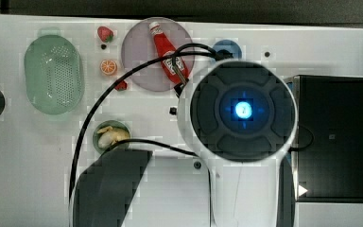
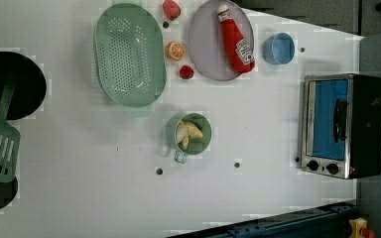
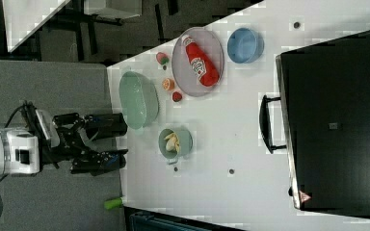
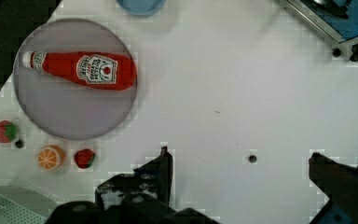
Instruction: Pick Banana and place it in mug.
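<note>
You have a white worktop point(image 2: 258, 129) carrying everything. Largest on it is the toaster oven point(image 2: 342, 124), set against the left view's right edge of the worktop. Next, the pale green colander point(image 2: 129, 54) sits near the left view's top edge, with the lilac plate point(image 2: 208, 54) beside it; the ketchup bottle point(image 2: 235, 39) lies flat on that plate. The blue cup point(image 2: 279, 48) stands between plate and oven. The hand point(image 3: 103, 142) is off the worktop's edge in the right view, fingers spread wide and gripping nothing. The mug point(image 2: 189, 135) stands near the worktop's middle, just beside the colander, and the banana point(image 2: 188, 134) rests inside it. Smallest: an orange slice point(image 2: 175, 50) and two strawberries point(image 2: 186, 72) between colander and plate.
</note>
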You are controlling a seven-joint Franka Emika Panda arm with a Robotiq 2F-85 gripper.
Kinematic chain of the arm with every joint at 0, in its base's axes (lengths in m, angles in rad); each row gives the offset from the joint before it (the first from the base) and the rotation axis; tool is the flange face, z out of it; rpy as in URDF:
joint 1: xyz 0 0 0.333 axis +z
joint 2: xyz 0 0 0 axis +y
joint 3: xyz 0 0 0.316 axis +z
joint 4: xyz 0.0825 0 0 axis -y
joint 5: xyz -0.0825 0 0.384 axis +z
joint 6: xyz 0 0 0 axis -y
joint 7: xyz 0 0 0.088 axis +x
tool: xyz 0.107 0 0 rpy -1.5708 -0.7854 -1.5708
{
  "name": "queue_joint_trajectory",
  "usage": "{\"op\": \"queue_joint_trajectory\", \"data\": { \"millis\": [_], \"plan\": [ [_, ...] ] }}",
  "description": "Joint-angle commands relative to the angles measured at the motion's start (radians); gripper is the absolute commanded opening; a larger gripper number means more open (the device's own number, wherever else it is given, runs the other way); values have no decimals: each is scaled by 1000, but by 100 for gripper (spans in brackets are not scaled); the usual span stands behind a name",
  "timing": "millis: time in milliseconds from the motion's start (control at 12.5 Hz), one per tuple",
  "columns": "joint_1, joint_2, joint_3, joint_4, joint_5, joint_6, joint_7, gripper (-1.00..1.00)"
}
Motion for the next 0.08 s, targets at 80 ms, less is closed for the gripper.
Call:
{"op": "queue_joint_trajectory", "data": {
  "millis": [80],
  "plan": [
    [-8, -22, -1, -11, 17, -11, 26, 100]
  ]
}}
